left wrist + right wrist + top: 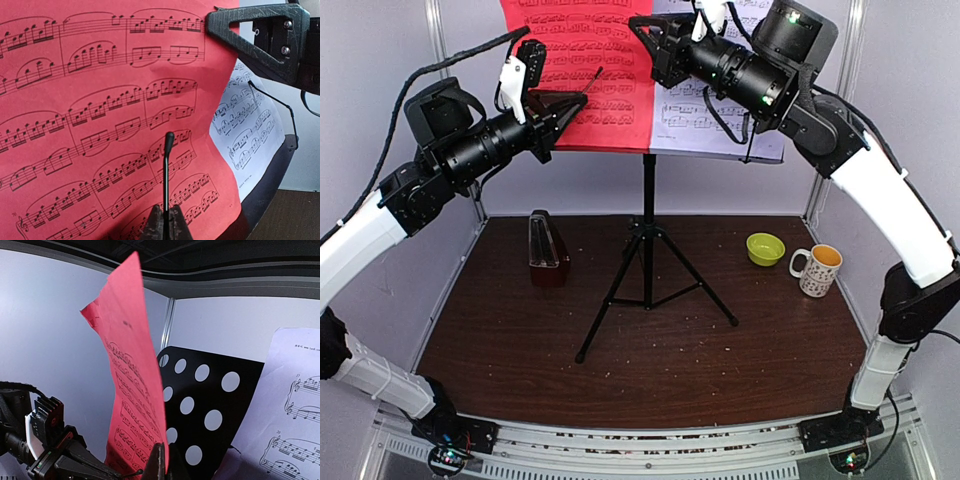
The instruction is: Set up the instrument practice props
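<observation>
Red music sheet (610, 60) on black stand (647, 200), right fingers (159, 462) pinching its edge, left fingers (153, 226) clamped on retainer wire (166, 180)

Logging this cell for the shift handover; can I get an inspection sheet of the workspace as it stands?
Surface: brown table, scattered with pale specks.
Job's things: red sheet and white sheet up on the music stand; metronome standing left of its legs.
Clutter: green bowl and spotted mug, at the right.
Claws: left claw shut on the stand's wire page holder; right claw shut on the red sheet's right edge.
Cables: black cable looped over left arm.
Surroundings: pale wall panels.
</observation>
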